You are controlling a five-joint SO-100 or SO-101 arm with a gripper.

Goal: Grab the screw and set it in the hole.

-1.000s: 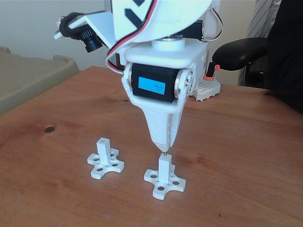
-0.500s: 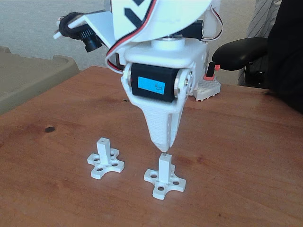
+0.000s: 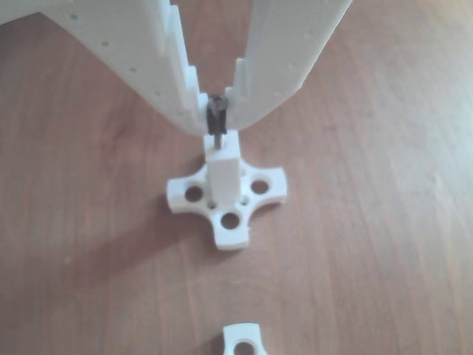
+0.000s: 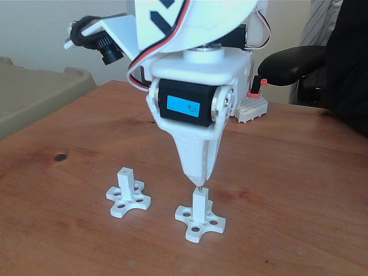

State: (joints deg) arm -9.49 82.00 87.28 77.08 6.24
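Note:
My white gripper (image 3: 217, 112) points straight down and is shut on the screw (image 3: 216, 120), a thin dark grey piece pinched near its head between the two fingers. The screw's lower end touches the square top of a white post (image 3: 222, 171) on a cross-shaped base (image 3: 251, 200). The hole in that top is hidden under the screw's tip. In the fixed view the gripper (image 4: 199, 181) hangs directly above this post (image 4: 199, 203), with a short length of the screw (image 4: 199, 187) showing between them. A second white post (image 4: 125, 180) stands to the left, with a small dark hole in its top.
The wooden table (image 4: 299, 190) has bare room in front and to the right. At the back stand a white block with a red part (image 4: 253, 103) and a black armrest (image 4: 290, 63). A beige bin (image 4: 34, 98) lies off the left edge. A person's dark sleeve (image 4: 351, 63) is at far right.
Hardly anything: the arm's upper part has shifted very slightly, and the screw stays held upright on the right post's top.

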